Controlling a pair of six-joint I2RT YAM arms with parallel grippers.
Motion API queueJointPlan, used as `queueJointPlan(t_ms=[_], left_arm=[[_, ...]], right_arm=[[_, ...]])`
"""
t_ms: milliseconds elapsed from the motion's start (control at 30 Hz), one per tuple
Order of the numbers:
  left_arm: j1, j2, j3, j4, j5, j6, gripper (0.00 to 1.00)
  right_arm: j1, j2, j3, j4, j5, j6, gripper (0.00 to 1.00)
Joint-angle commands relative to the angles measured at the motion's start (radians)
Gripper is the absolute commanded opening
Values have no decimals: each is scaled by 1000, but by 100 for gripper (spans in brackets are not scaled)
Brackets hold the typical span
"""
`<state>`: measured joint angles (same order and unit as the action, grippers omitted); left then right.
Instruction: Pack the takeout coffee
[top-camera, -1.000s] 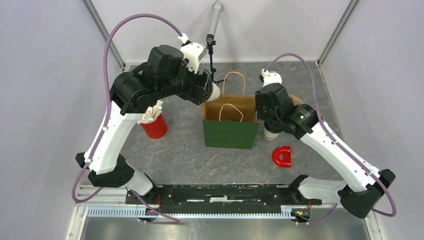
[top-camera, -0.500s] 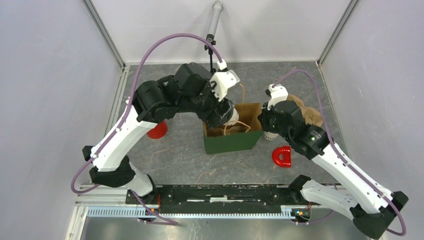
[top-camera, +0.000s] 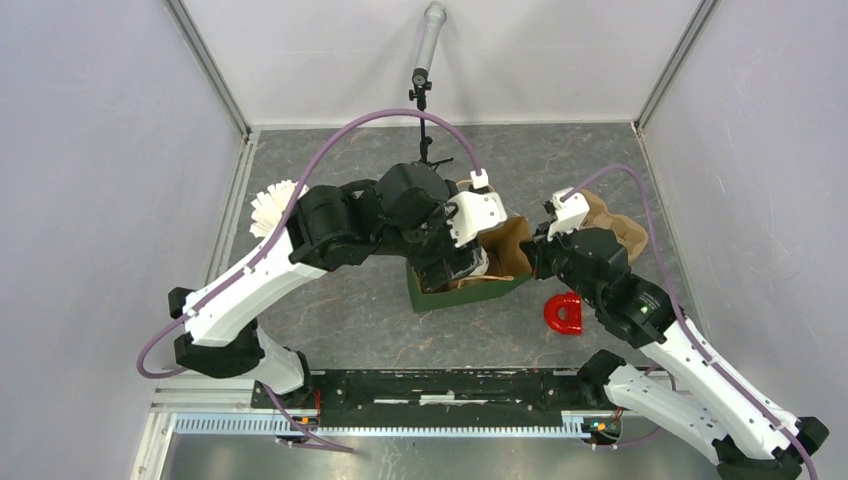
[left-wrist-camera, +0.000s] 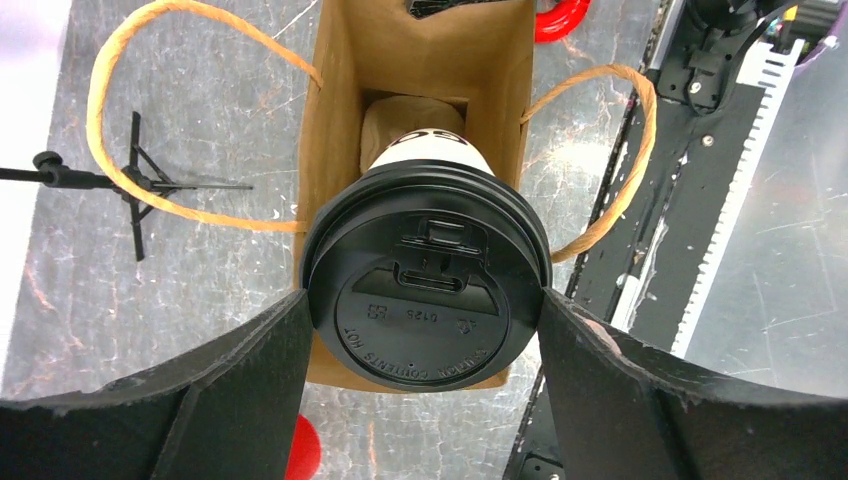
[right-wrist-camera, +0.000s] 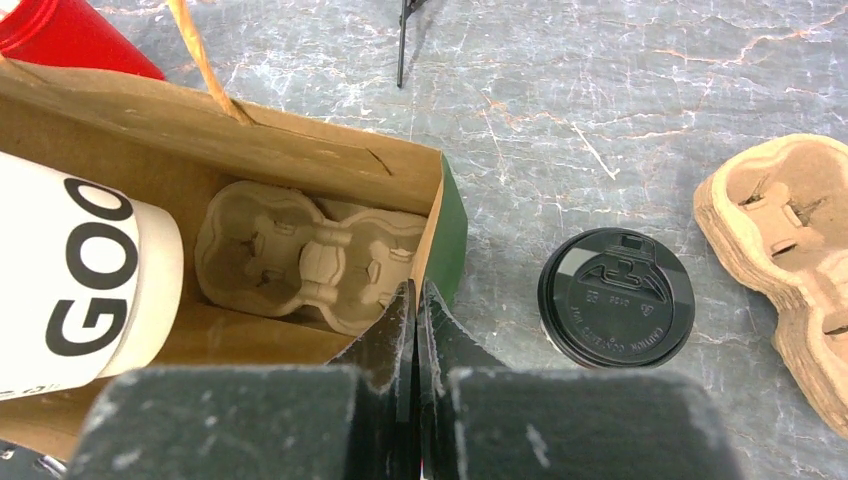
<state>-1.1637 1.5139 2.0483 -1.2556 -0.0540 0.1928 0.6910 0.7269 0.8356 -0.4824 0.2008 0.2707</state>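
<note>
1. Plainly, the left gripper (left-wrist-camera: 423, 302) stood spread wide, its two fingers pressed against opposite sides of the black lid, so it was pinching the takeout coffee (left-wrist-camera: 425, 260) by the lid's rim.
2. That cup hung in the mouth of the green paper bag (right-wrist-camera: 452, 235). Its white body was already below the rim on the bag's left side, above the cardboard cup carrier (right-wrist-camera: 300, 260) lying on the bag floor.
3. At the bag's right wall the right gripper (right-wrist-camera: 416, 300) had its fingers pressed together. They appeared to straddle the paper edge, holding the mouth open.
4. For this step, the cup wanted lowering straight down and upright into a carrier pocket. A lid-only grip could slip or pop the lid off if the body dragged on the paper, so the release should wait until the base was seated.
5. Meanwhile the right hold should stay steady, because the bag sat skewed in the top view and could tip.
6. Outside the bag, a second lidded cup (right-wrist-camera: 615, 297) stood just right of it. A spare carrier (right-wrist-camera: 780, 230) lay farther right, and the red cup (right-wrist-camera: 70, 35) stood to the left.
</note>
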Motion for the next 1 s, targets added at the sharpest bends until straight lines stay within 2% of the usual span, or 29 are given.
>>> queueJointPlan(t_ms=[0, 133, 167, 333, 433, 667, 900, 967], left_arm=[[-38, 11, 10, 25, -73, 67, 68], [-81, 27, -38, 10, -120, 85, 68], [-88, 28, -52, 11, -115, 80, 68], [-133, 37, -106, 14, -149, 75, 68], [-142, 34, -138, 20, -157, 75, 67], [-159, 13, -179, 45, -164, 84, 66], [-165, -15, -235, 46, -168, 92, 65], [-166, -23, -254, 51, -175, 97, 64]], right_arm=[[-2, -23, -29, 41, -7, -32, 0], [-2, -36, -27, 48, -13, -29, 0], [-2, -36, -24, 46, -13, -18, 3], [-2, -12, 56, -1, 37, 56, 33], [-2, 37, 153, -66, 89, 28, 42], [-2, 176, 320, -173, 9, -110, 46], [-2, 288, 417, -272, -83, -107, 45], [-2, 295, 424, -282, -70, -91, 40]])
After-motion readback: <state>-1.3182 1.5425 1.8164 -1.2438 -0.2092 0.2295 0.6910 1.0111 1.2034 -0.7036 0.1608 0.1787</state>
